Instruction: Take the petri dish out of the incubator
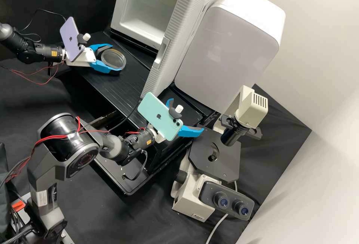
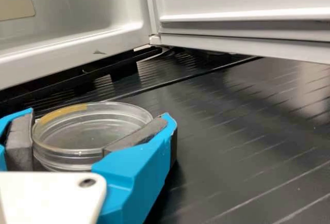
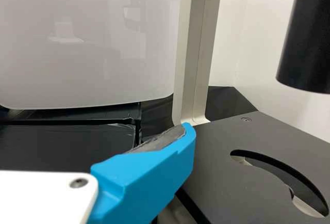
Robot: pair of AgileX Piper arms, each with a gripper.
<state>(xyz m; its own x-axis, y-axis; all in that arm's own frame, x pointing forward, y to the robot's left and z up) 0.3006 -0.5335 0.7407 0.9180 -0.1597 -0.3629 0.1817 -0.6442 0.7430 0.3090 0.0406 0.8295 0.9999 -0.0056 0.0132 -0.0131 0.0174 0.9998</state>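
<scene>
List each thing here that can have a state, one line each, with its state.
Incubator door, open.
Petri dish, outside the incubator, gripped from both sides.
Left hand, shut on the petri dish.
Right hand, holds nothing, beside the microscope stage.
Microscope stage, bare.

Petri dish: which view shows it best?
The left wrist view: the petri dish sits close between the fingers, rim and clear wall plain. The high view shows it small, from above. The right wrist view faces the microscope stage.
</scene>
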